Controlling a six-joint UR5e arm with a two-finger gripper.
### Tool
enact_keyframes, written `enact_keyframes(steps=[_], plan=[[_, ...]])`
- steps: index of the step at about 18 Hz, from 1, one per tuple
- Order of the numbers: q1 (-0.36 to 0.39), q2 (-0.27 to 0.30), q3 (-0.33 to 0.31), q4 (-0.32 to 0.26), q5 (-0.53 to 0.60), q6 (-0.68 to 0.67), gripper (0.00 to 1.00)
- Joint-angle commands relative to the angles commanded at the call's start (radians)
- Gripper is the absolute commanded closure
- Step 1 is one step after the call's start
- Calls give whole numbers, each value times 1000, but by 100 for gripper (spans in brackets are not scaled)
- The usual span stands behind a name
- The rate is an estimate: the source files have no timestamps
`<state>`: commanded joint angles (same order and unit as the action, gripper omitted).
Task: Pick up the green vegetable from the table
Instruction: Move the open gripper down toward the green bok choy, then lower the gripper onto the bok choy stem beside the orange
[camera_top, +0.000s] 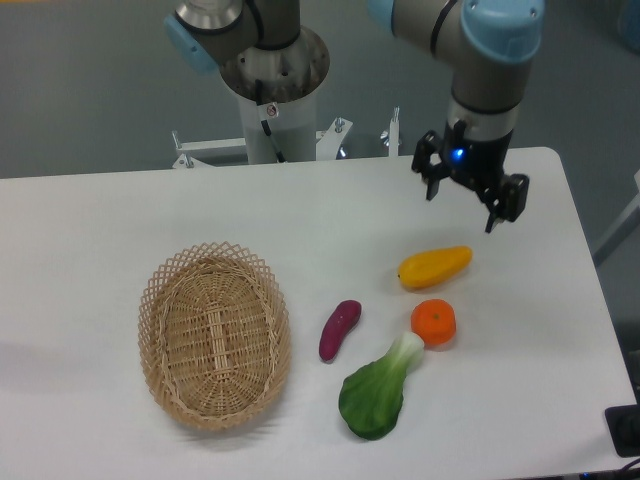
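One fixed camera view is given, and in it the gripper (468, 195) is seen in the upper right of the frame, hanging above the white table (100, 220) with its fingers spread apart and nothing held between them. The green vegetable (378, 390), a bok-choy-like toy, is found low in the frame, right of centre, lying flat with its dark leaf toward the bottom edge and its pale stalk pointing up and to the right. The stalk tip is seen just beside, perhaps touching, a small orange fruit (434, 322). A purple eggplant-like piece (339, 329) lies just to the upper left of the leaf, a yellow oblong vegetable (435, 266) lies between the fruit and the gripper, and an oval wicker basket (215, 335) stands well apart at the left.

The approach step is judged to be in hand: the toy is not yet reached. A move down-frame and leftward, past the yellow piece and the fruit, would be called for next, followed by a descent. The jaws would best be set across the narrow stalk or the leaf's width, so that the neighbours are not nudged.
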<state>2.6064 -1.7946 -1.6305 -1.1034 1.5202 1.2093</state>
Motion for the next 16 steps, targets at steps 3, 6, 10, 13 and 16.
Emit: enact_keyframes(steps=[3,6,10,13,16], plan=[[-43,-74,-14,140,5,-68,0],[-65,-136,-12,183,3,-109,0],[-66,-213,-8,241,3,-102,0],[-66,-268,-15,306,8,-100,0],[-66,-281,-34,316,8,-53,0]])
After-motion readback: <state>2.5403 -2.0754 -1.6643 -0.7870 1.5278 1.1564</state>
